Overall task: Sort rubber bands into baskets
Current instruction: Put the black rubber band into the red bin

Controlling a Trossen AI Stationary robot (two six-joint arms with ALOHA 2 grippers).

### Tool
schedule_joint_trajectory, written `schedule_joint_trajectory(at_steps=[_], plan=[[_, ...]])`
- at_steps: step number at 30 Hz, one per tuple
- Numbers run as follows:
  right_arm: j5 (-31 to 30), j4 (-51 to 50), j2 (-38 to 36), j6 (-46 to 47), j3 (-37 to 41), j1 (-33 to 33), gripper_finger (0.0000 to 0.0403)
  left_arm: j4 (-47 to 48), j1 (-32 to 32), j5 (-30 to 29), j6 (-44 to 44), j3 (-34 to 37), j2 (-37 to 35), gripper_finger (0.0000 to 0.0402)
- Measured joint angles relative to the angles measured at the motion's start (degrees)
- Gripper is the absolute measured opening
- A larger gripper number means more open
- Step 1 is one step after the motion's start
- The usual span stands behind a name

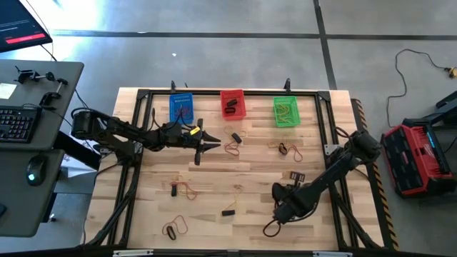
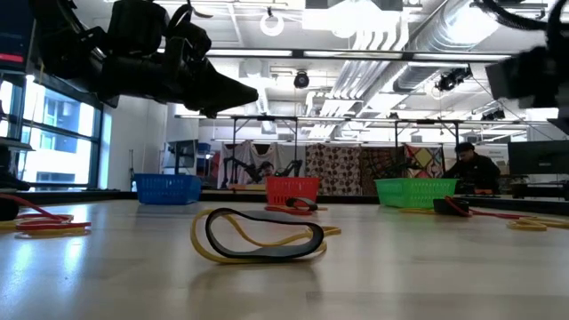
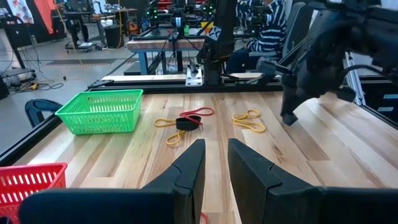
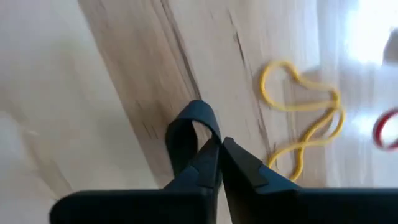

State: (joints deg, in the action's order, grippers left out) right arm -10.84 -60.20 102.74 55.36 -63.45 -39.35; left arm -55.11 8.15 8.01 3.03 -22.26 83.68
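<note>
Three baskets stand along the table's far edge: blue, red and green, each with bands inside. Loose rubber bands lie scattered on the wood. My right gripper points down at the near right part of the table, shut on a black rubber band. A yellow band lies on the wood just beside it. My left gripper hovers level above the table's middle, in front of the blue and red baskets. Its fingers stand a narrow gap apart, with nothing between their tips. My right gripper pinches the black rubber band between its two fingertips, coming from above and pointing steeply down. A folded loop of the band arches out past the tips toward the wood. Whether the band is clear of the table I cannot tell.
Other bands lie at the centre, the right, the near left and the front. A short black one lies near the front. A black frame rims the table. A person sits beyond it.
</note>
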Motion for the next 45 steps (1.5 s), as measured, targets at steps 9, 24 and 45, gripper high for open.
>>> schedule_joint_trajectory(at_steps=[9, 24, 45], plan=[[-17.91, 9.37, -2.89, -10.93, -3.11, 3.61, 0.0002, 0.02, -0.01, 0.00, 0.06, 0.00, 0.00, 0.0062], [-21.17, 42.63, -5.02, -39.70, -0.87, 27.49, 0.0000, 0.00, -0.01, -0.01, 0.59, 0.00, 0.00, 0.0062], [-9.61, 46.47, -0.42, -39.79, -10.58, 57.81, 0.0000, 0.07, -0.01, -0.01, 0.79, 0.00, 0.00, 0.0062]])
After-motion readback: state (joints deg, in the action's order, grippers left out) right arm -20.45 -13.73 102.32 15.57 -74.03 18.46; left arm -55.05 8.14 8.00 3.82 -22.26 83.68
